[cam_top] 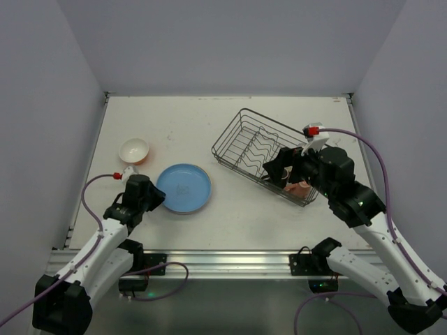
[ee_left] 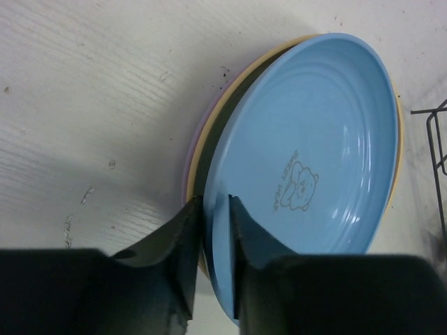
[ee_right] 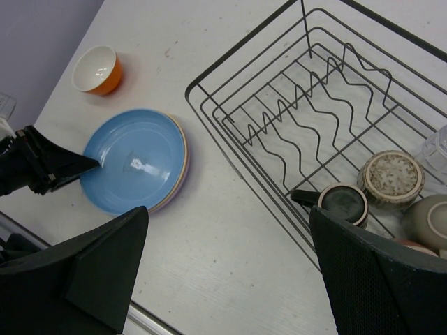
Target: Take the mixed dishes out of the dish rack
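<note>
A light blue plate [cam_top: 184, 188] [ee_left: 314, 139] [ee_right: 133, 157] lies on top of a tan plate [ee_left: 209, 132] and a lilac plate [ee_left: 187, 164] on the table, left of the dish rack [cam_top: 237, 125] [ee_right: 209, 77]. My left gripper [cam_top: 159, 197] [ee_left: 215, 202] straddles the blue plate's near rim, which fills the narrow gap between the fingers; that edge sits slightly lifted off the stack. Above the rack's near right end, my right gripper [cam_top: 276, 167] [ee_right: 229, 213] stands wide open and empty. The rack holds a brown mug [ee_right: 342, 202], an upturned olive-brown cup [ee_right: 391, 178], a pink mug [cam_top: 299, 188] and a clear glass [ee_right: 436, 150].
An orange bowl with a white inside [cam_top: 134, 150] [ee_right: 98, 68] stands upright on the table behind the plate stack, near the left edge. The rack's wavy dividers [ee_right: 314, 112] hold nothing. The table's front rail [cam_top: 223, 259] runs close behind both arms.
</note>
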